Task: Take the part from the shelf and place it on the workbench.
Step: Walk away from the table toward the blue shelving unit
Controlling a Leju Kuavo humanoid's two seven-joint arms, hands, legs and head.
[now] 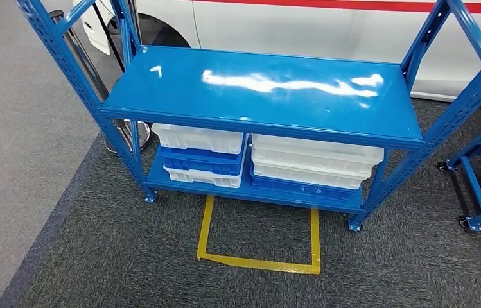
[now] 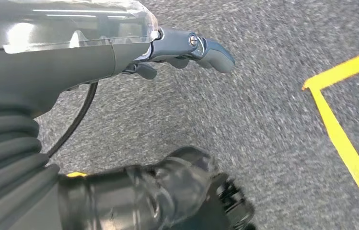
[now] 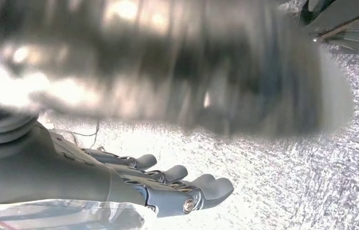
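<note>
- Shelf [image 1: 257,90]: blue rack dead ahead, top deck bare and glossy; white and blue bins [image 1: 314,163] stacked on the low deck – likely part storage.
- Part: can't tell which bin holds it; none seen loose.
- Tape outline [image 1: 260,247]: yellow, near side of rack – prob. a stand mark.
- Left hand [image 2: 187,50]: hangs over carpet, fingers loosely extended, holds nothing.
- Right hand [image 3: 167,184]: same – fingers apart, empty.
- Workbench: not seen.

The right hand [image 3: 167,184] is seen hanging above grey carpet [image 3: 283,187], its dark fingers [image 3: 211,187] stretched out side by side with nothing held in them. The carpet is washed out by bright glare near the hand. A large blurred dark shape is spread across the frame beyond the fingers; what it is cannot be told.
</note>
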